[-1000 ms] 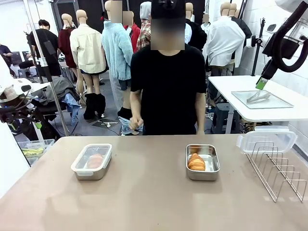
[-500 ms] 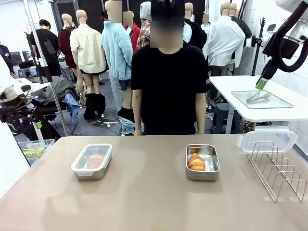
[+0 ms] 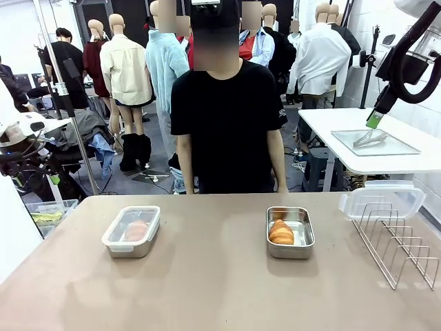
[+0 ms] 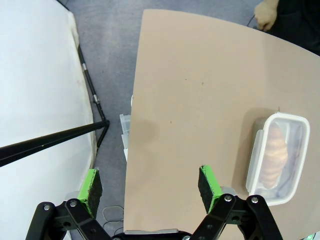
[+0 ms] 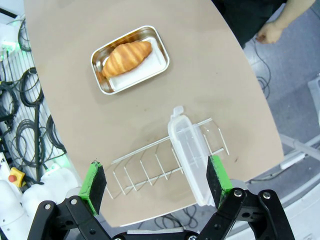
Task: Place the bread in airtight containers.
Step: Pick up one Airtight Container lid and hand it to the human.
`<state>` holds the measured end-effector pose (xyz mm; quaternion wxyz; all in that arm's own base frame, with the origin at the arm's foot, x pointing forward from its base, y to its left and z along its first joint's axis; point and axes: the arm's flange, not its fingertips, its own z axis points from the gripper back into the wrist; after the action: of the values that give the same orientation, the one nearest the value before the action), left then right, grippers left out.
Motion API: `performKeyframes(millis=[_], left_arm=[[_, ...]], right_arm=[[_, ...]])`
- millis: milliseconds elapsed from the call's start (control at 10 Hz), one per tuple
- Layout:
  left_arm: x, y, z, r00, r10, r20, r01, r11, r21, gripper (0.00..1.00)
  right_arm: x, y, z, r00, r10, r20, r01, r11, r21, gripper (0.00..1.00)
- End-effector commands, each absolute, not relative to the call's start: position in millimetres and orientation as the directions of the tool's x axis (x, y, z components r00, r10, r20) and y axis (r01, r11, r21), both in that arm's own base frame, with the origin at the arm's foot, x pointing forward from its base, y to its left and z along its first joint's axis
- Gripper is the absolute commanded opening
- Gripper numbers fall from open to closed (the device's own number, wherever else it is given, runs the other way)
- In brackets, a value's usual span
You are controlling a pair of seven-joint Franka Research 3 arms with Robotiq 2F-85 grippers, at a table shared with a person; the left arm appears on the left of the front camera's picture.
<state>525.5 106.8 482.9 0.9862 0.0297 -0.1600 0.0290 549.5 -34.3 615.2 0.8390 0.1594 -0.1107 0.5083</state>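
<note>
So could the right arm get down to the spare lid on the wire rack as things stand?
Probably yes. The right pincer hangs open right above the lid, which stands in the rack with nothing over it; the rack's wires might hinder a grip.

Shiny steel tin (image 3: pixel 290 232); matt table (image 3: pixel 213 283).

Black end effector (image 4: pixel 150 185); green pads (image 4: pixel 208 186)

Tan table (image 3: pixel 207 283), wire rack (image 3: pixel 400 241) at its right edge, white side table (image 3: pixel 413 162) holding flat tray (image 3: pixel 375 143)
</note>
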Motion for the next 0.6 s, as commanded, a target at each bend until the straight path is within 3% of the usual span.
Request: performKeyframes(millis=[0,500], left_arm=[[524.9,106.5,485.0,0.946,0.053,0.319,-0.078,0.995,0.065,1.0],[524.9,106.5,485.0,0.946,0.053,0.319,-0.078,0.995,0.065,1.0]], right_arm=[[552.8,-31.2,615.4,0.469,0.809,0.355,-0.883,0.445,0.15,1.0],[549.5,-34.3,615.2,0.459,0.818,0.348,-0.888,0.432,0.155,1.0]])
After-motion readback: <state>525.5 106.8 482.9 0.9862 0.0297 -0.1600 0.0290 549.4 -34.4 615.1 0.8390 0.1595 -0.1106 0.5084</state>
